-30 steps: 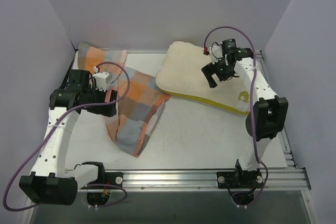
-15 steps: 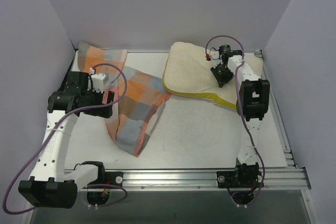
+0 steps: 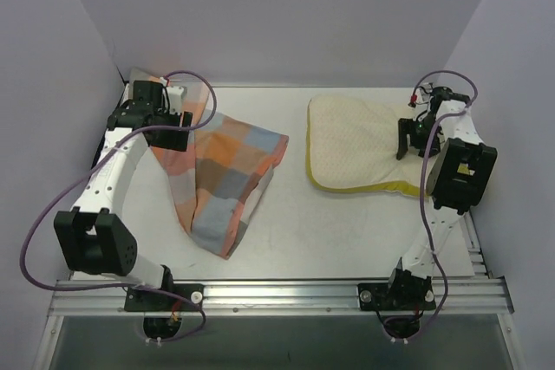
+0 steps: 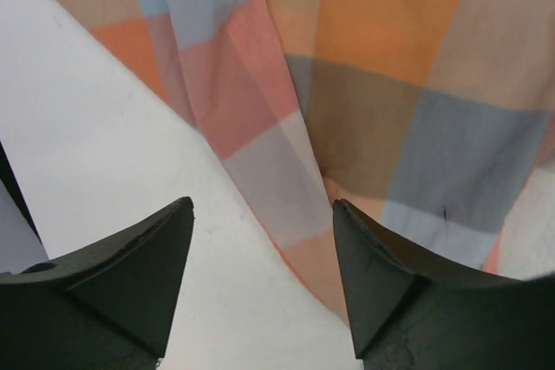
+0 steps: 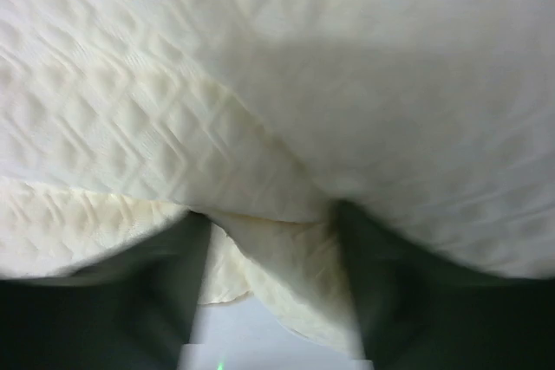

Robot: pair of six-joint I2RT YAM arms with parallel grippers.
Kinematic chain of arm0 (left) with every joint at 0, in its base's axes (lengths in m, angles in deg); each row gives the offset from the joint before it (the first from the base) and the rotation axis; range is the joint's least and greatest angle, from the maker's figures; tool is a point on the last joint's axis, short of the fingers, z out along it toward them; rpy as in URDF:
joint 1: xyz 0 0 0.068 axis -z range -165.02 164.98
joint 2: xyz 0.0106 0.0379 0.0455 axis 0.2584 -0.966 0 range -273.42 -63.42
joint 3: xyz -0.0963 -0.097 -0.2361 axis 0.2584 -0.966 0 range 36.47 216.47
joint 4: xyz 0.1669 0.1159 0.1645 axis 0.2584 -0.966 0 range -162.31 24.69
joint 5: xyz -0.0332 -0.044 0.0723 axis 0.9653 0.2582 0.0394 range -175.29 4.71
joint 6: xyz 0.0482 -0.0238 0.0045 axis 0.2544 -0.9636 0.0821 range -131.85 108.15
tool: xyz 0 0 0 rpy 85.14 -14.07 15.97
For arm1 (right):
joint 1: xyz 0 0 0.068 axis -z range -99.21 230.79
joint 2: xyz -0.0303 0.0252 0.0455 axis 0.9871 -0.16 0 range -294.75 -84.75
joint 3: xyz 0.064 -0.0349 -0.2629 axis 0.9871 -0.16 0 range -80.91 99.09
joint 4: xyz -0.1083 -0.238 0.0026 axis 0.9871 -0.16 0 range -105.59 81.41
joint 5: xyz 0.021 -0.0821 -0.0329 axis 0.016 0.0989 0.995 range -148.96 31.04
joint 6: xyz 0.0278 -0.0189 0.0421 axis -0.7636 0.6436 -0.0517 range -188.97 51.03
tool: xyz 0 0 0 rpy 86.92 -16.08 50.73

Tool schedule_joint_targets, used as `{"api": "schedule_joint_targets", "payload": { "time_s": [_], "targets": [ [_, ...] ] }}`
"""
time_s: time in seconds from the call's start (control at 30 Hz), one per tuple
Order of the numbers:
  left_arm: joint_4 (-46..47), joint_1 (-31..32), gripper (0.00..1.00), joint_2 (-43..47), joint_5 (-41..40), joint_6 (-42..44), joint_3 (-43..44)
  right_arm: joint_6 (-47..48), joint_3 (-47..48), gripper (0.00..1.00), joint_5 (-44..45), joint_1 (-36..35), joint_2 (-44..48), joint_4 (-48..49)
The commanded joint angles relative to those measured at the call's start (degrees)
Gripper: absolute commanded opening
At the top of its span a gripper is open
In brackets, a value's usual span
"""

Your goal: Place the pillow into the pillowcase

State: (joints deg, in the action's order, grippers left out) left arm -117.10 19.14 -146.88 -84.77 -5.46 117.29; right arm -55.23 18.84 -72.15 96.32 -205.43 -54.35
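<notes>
Two soft, light things: the floppy orange, grey and blue checked cloth pillowcase (image 3: 221,179) sprawls at left, your left gripper (image 4: 263,205) gaping above it — take its open hem — while the right gripper (image 5: 273,214) is open at the right edge of the squashy cream-white pillow (image 3: 355,149).

Left arm (image 3: 113,171) reaches along the table's (image 3: 329,223) left edge, elbow near its front-left corner. Left gripper (image 4: 260,205) is at the table's far-left corner, pointing down, fingers apart with nothing between. Right arm (image 3: 460,171) is folded at the table's right edge. Right gripper (image 3: 414,138) points down, open at the pillow (image 3: 355,140) edge.
</notes>
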Motion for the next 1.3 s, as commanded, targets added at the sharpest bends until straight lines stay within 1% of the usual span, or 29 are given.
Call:
{"api": "schedule_joint_targets", "payload": {
  "time_s": [0.0,0.03,0.1,0.13,0.17,0.2,0.23,0.27,0.3,0.33,0.37,0.4,0.43,0.5,0.53,0.67,0.7,0.9,1.07,1.17,1.27],
  "targets": [
    [12.8,0.3,0.72,-8.0,-0.5,-1.1,6.4,-2.4,-0.4,0.88,-5.2,-2.6,4.7,-8.1],
    [13.8,0.3,0.7,-12.6,-0.5,-1.8,9.8,-2.7,0.0,1.0,-6.0,-2.8,5.4,-8.6],
    [16.1,0.3,0.66,-17.4,2.1,-2.3,14.1,-2.5,0.4,1.0,-7.5,-3.0,8.1,-10.2],
    [16.6,0.4,0.66,-22.2,2.1,-3.0,16.0,-2.6,0.4,1.0,-8.3,-3.0,9.2,-10.8],
    [17.5,0.2,0.65,-24.6,1.9,-3.4,20.6,-2.5,0.1,1.0,-9.5,-3.0,10.5,-11.5],
    [17.9,0.2,0.65,-27.1,0.5,-3.8,22.6,-1.8,-0.2,1.0,-10.2,-3.0,13.0,-12.6],
    [18.1,0.1,0.65,-31.6,-0.1,-4.5,24.9,-1.3,-1.5,1.0,-10.6,-3.0,14.5,-13.1],
    [18.5,0.0,0.65,-33.9,-0.2,-4.7,28.8,-0.9,-2.4,1.0,-10.8,-3.0,15.9,-13.6],
    [18.7,-0.6,0.65,-35.9,-0.1,-5.0,31.0,-0.4,-3.1,1.0,-11.2,-3.0,18.7,-14.4],
    [18.7,-0.9,0.66,-39.7,-0.2,-5.8,32.8,0.4,-4.0,1.0,-11.3,-3.0,20.2,-14.9],
    [18.7,-1.2,0.65,-41.5,-1.5,-6.1,34.7,0.8,-5.9,1.0,-11.3,-3.0,21.5,-15.2],
    [18.7,-2.1,0.65,-43.2,-1.6,-6.1,38.4,0.9,-6.8,1.0,-11.8,-3.0,24.2,-15.8],
    [18.7,-2.7,0.65,-46.0,-0.5,-8.3,40.1,1.2,-8.1,1.0,-12.0,-3.0,25.5,-16.1],
    [18.8,-3.7,0.65,-48.5,1.0,-8.9,44.8,1.5,-11.6,1.0,-12.4,-3.1,29.1,-16.6],
    [18.8,-3.8,0.65,-50.5,1.2,-8.5,46.1,1.6,-12.5,1.0,-12.5,-3.1,30.1,-16.7],
    [20.3,-7.7,0.65,-53.5,5.8,-8.6,49.3,1.6,-17.3,1.0,-12.6,-3.3,34.4,-17.1],
    [20.4,-8.2,0.65,-54.0,8.9,-8.6,50.1,1.6,-18.5,1.0,-12.6,-3.3,34.6,-17.3],
    [20.5,-10.6,0.64,-57.8,18.8,-8.2,51.9,1.1,-20.0,1.0,-11.4,-3.4,35.3,-18.4],
    [20.9,-10.8,0.64,-61.3,21.3,-9.4,55.2,1.9,-22.3,1.0,-8.7,-3.4,35.3,-18.2],
    [21.5,-10.8,0.64,-63.0,23.9,-10.3,56.0,2.5,-23.5,1.0,-7.7,-3.4,35.5,-18.1],
    [21.9,-10.7,0.64,-64.5,24.4,-11.5,56.6,2.6,-23.8,1.0,-6.9,-3.3,35.4,-18.0]
  ]
}}
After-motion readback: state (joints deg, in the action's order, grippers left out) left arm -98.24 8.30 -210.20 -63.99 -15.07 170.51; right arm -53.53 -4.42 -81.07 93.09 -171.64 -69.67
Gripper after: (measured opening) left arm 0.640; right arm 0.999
